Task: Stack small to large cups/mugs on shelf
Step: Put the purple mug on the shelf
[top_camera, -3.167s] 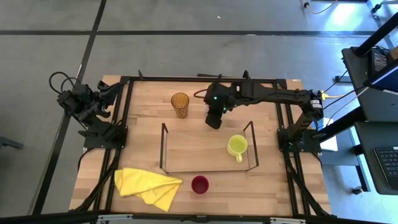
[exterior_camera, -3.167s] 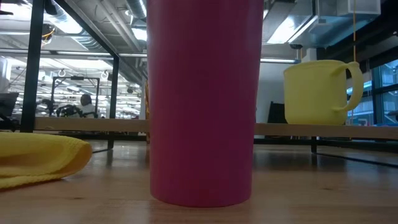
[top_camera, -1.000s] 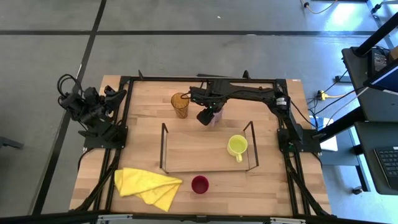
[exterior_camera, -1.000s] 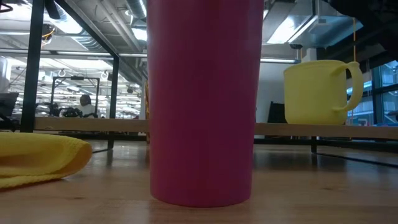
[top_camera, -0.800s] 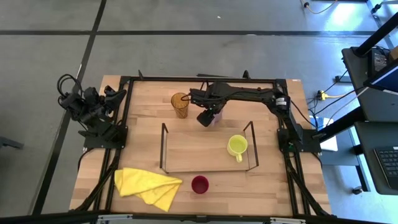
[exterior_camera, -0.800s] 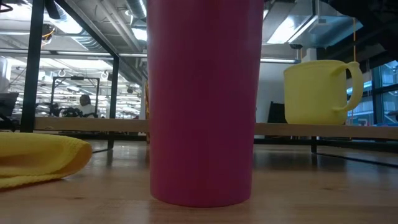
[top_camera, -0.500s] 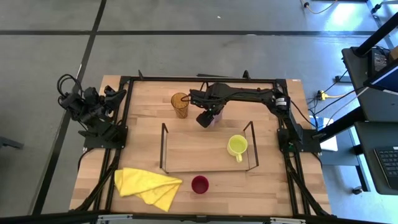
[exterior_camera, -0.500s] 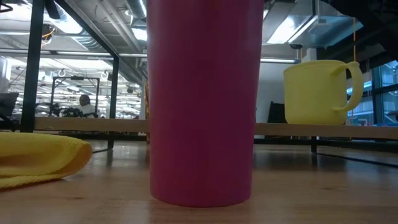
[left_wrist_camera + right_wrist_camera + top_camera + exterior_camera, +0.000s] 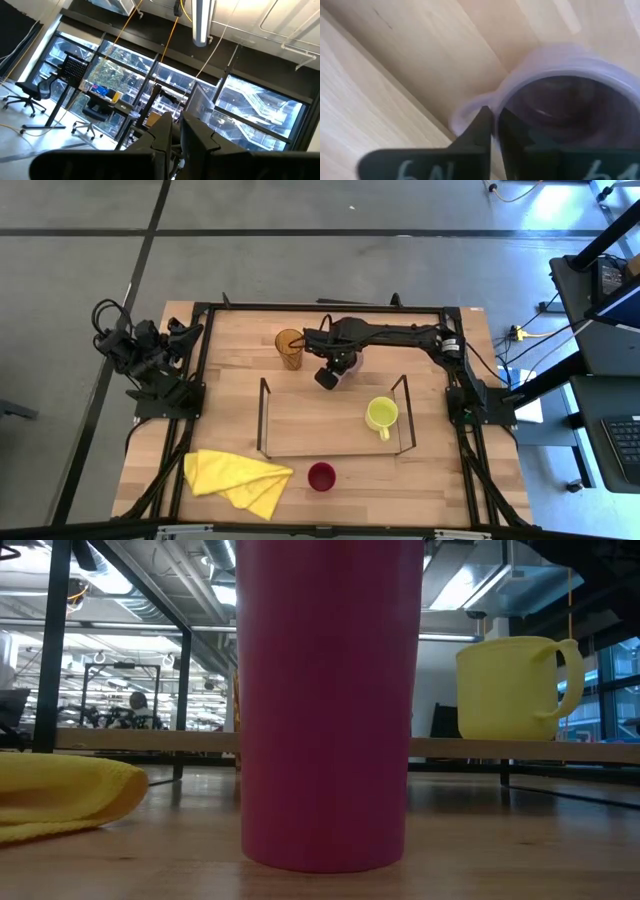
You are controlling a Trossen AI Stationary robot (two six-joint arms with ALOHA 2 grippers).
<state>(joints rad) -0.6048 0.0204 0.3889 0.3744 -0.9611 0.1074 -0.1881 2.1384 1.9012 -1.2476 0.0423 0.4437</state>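
The lilac mug [image 9: 350, 367] stands upright on the tabletop just beyond the shelf [image 9: 310, 425], its rim and handle [image 9: 465, 114] filling the right wrist view. My right gripper [image 9: 327, 379] is over it, shut on its rim. The amber tumbler [image 9: 290, 348] stands to the mug's left. The yellow-green mug [image 9: 380, 414] stands on the shelf's right end and shows in the low view [image 9: 510, 690]. The dark red cup [image 9: 321, 476] stands near the table's front edge. My left gripper [image 9: 176, 135] is shut and empty, parked at the table's left edge. My right gripper pinches the lilac mug's rim [image 9: 496, 102] right beside the handle, one finger inside the mug and one outside. The fingers come from above, pointing down. The mug is upright; whether its base is off the table does not show.
A crumpled yellow cloth [image 9: 238, 480] lies at the table's front left. Black wire frames [image 9: 264, 415] stand at both short ends of the shelf. The dark red cup [image 9: 325, 700] blocks the middle of the low view.
My right gripper has shifted a little toward the table's near edge, toward the shelf, staying at the lilac mug.
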